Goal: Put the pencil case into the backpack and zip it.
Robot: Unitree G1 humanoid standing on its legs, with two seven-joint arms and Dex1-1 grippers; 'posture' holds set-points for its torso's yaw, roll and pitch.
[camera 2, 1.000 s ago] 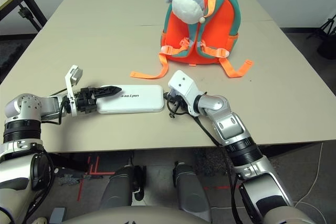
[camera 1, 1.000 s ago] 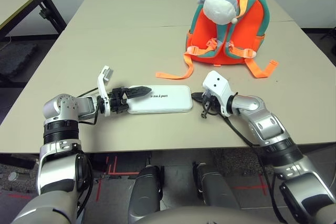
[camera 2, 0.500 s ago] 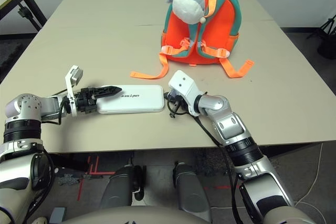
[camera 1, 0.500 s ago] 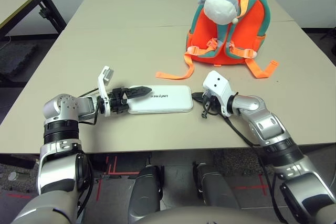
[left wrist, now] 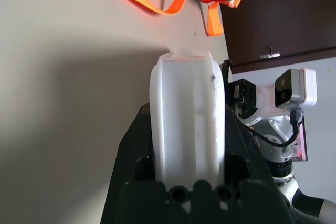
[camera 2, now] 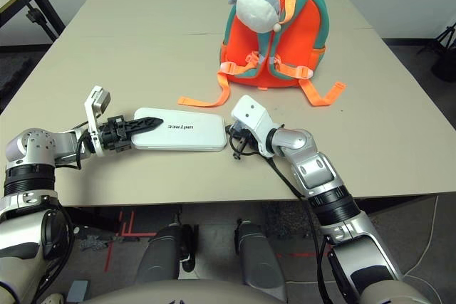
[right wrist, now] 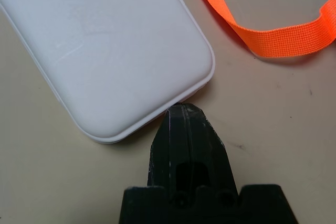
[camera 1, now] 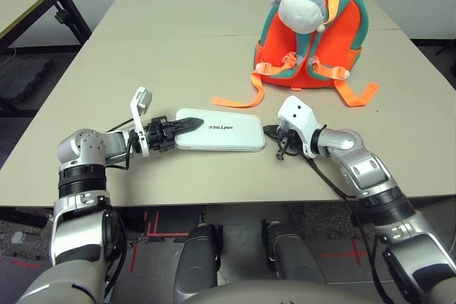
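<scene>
ITEM pencil case | PLACE left end tilted up off bench, right end low, well short of backpack | CHANGE left gripper jaws closed from spread, now pinching case end; case skewed | right gripper jaws pressed together, at opposite end | MEANING case gripped, lift pending

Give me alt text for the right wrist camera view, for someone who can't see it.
The right gripper, two black fingers shut together, presses its tip against the rounded end of a flat white rectangular pencil case tilted over a beige table. A loop of orange webbing strap lies on the table beside the case, not touching it.
</scene>
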